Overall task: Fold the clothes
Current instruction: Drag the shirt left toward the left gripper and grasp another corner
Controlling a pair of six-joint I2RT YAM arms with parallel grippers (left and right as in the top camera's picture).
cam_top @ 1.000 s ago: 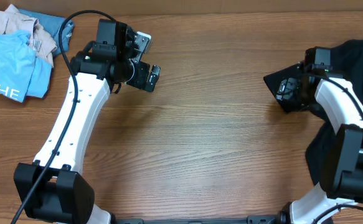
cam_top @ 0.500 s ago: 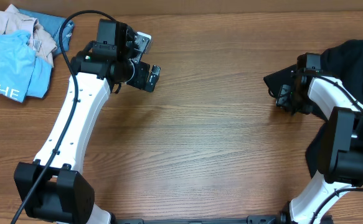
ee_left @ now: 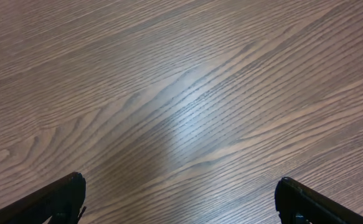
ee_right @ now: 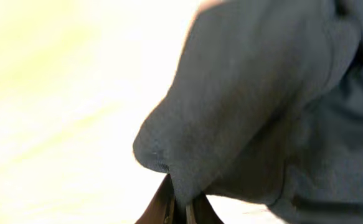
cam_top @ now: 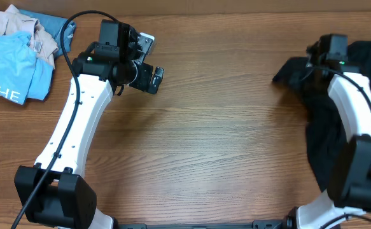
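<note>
Right gripper (ee_right: pixel 180 208) pinches the black T-shirt (cam_top: pixel 315 124) at the frame's right, left gripper (cam_top: pixel 154 77) gapes empty upper left; next, likely, drag it centre and spread it.

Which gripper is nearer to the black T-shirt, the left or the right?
Right. The right gripper is shut on a fold of the black T-shirt. The left gripper hangs open over the bare table, far to the shirt's left.
</note>
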